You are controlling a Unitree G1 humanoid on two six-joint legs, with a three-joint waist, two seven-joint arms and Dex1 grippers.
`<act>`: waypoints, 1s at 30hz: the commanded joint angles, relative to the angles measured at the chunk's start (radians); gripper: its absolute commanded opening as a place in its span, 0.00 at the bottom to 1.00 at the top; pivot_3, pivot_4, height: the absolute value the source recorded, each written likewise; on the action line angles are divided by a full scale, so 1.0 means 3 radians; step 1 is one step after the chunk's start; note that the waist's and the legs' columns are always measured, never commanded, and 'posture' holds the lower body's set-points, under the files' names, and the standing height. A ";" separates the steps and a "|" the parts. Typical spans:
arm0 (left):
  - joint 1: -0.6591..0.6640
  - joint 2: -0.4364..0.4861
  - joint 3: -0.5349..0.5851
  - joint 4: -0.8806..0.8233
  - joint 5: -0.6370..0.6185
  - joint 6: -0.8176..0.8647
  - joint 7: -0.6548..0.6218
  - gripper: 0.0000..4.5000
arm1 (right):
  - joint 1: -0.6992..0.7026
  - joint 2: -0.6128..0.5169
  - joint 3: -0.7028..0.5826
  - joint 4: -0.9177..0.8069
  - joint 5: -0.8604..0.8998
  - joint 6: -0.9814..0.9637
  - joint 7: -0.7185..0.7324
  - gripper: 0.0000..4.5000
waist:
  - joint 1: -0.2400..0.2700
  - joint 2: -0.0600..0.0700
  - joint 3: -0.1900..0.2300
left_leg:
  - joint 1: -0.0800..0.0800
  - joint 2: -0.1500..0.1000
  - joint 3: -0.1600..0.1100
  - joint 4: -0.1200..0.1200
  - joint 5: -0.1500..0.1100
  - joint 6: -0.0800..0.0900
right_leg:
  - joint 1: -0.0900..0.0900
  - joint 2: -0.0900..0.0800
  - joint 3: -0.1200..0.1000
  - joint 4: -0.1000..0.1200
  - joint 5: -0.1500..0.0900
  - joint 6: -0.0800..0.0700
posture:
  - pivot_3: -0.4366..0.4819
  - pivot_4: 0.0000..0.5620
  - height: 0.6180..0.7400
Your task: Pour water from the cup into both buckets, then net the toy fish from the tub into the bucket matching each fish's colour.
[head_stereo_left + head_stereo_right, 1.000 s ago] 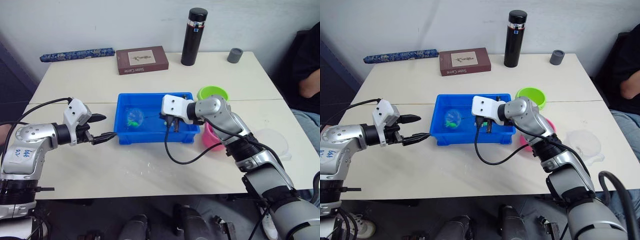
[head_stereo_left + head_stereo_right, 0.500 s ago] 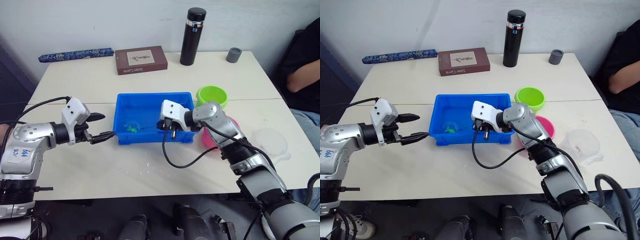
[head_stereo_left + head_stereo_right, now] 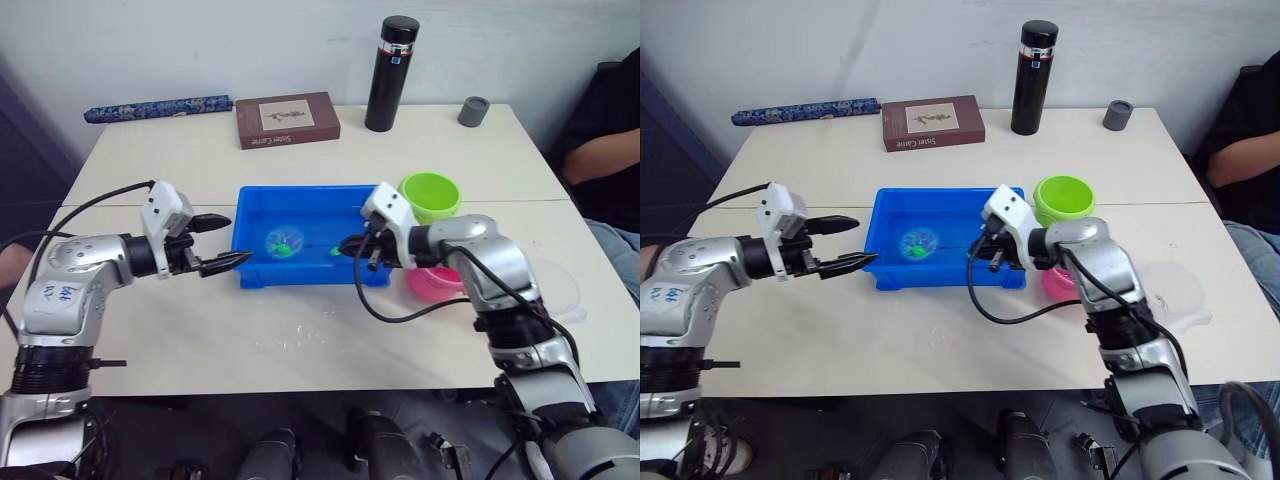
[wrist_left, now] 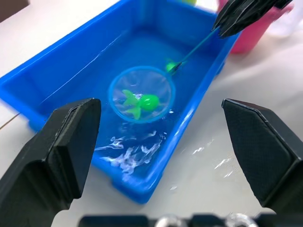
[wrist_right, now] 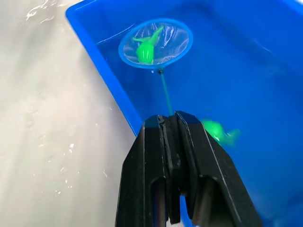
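We see the right hand (image 5: 176, 124) clamped on the thin handle of the net (image 4: 141, 94), whose blue ring holds a green fish (image 4: 142, 101) inside the tub (image 3: 250, 275). The left hand (image 3: 222, 243) hovers open just left of the tub. The right arm partly hides the pink bucket (image 3: 432, 286); the green bucket (image 3: 430, 196) stands farther back on the table (image 3: 300, 330).

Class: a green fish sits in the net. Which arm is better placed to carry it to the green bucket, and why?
Right: the right gripper already grips the net with the green fish, and the green bucket is on its side. The left gripper is open, outside the tub.
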 commanded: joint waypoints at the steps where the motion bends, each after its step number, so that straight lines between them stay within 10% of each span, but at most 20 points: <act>1: -0.0212 -0.0312 -0.0155 -0.0140 -0.0232 0.0140 0.0018 0.98 | 0.0338 -0.0168 -0.0584 -0.0941 0.0208 0.0560 -0.0345 0.00 | 0.0023 0.0000 0.0000 | 0.0000 0.0000 0.0000 0.0000 0.0000 0.0000 | 0.0000 0.0000 0.0000 -0.0001 0.0000 0.0000 | 0.48 0.27 1.00; 17: -0.0637 -0.1111 -0.0635 0.0096 -0.0110 0.0010 0.0142 0.98 | 0.1105 -0.0833 -0.1587 -0.2089 0.0209 0.1093 -0.1354 0.00 | 0.0105 0.0000 0.0000 | 0.0000 0.0000 0.0002 0.0003 0.0002 -0.0003 | 0.0002 0.0001 0.0003 -0.0001 0.0000 0.0000 | 0.48 0.27 1.00; 30: -0.0585 -0.1085 -0.0591 0.0187 -0.0031 -0.0164 0.0154 0.98 | 0.1249 -0.2250 -0.0245 -0.0735 -0.1317 -0.1792 -0.1525 0.00 | 0.0104 0.0000 0.0000 | 0.0002 -0.0001 0.0008 0.0003 0.0004 -0.0004 | 0.0003 0.0002 0.0005 -0.0003 0.0000 0.0000 | 0.48 0.27 1.00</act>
